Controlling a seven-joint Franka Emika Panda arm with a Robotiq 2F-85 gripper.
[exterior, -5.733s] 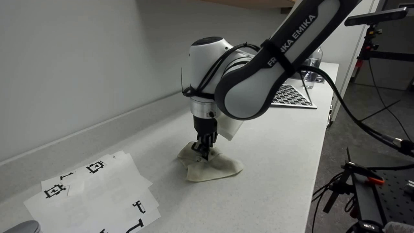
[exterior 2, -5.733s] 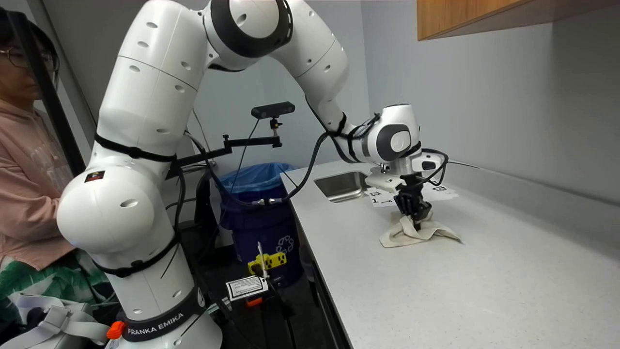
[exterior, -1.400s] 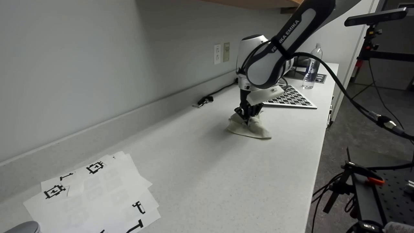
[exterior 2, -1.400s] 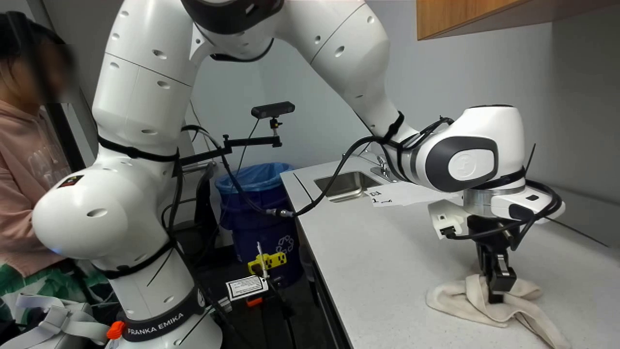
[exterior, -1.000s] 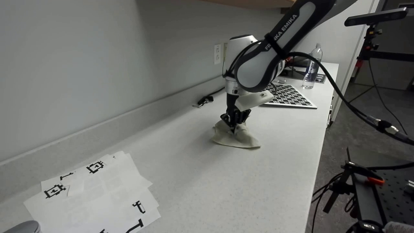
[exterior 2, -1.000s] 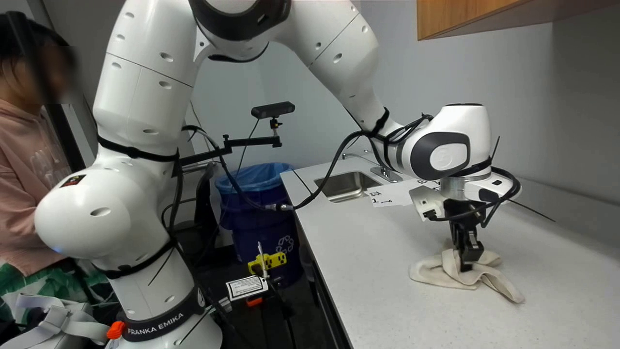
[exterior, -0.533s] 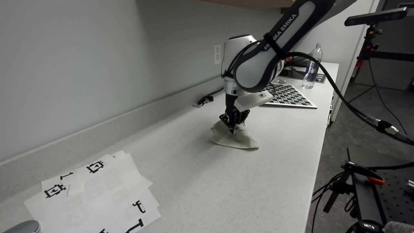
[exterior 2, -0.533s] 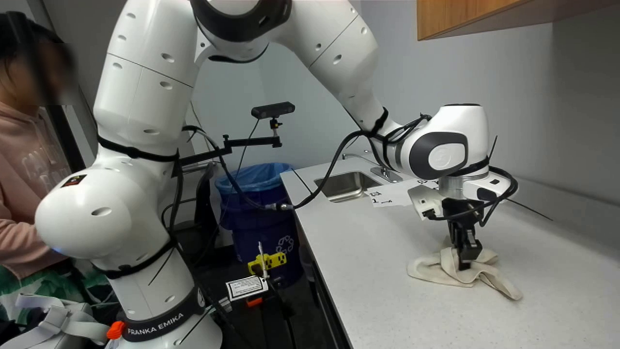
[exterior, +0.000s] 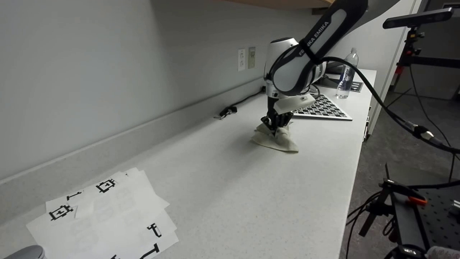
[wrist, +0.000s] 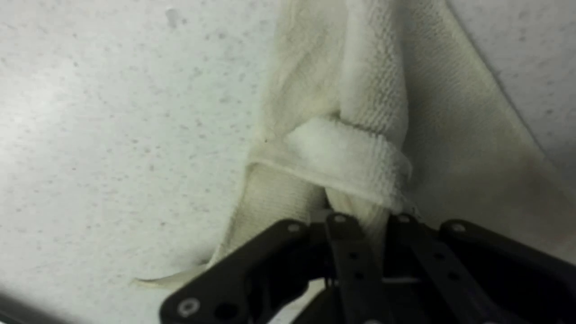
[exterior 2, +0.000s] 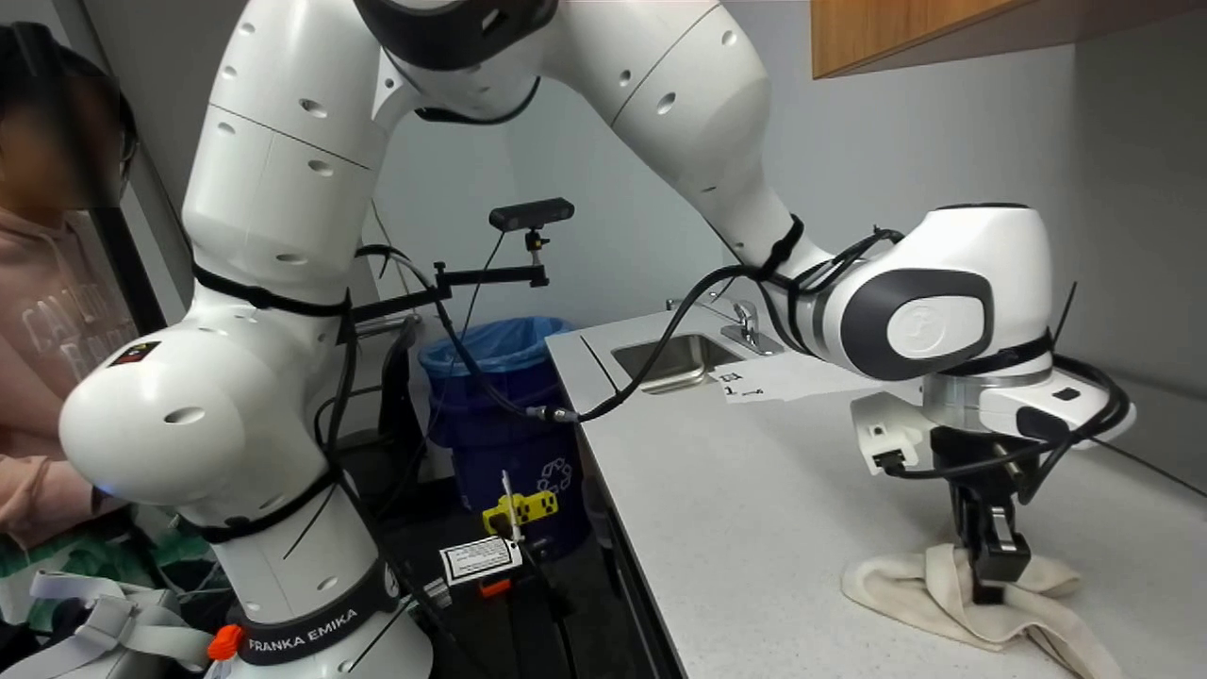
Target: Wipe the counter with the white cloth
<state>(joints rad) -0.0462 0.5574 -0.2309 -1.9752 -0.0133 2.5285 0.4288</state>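
Holding cloth point(wrist: 355, 155), bottom middle of wrist view: pincer point(wrist: 372, 220) squeezed on it. Looks soft, light, floppy; probably best grabbed by bunched middle.

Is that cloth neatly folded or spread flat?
Neither: bunched. The wrist view shows the cloth rumpled, overlapping itself, pinched in the gripper.

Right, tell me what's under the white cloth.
The speckled counter shows around the cloth, which lies on it; the spot directly beneath is covered, out of sight.
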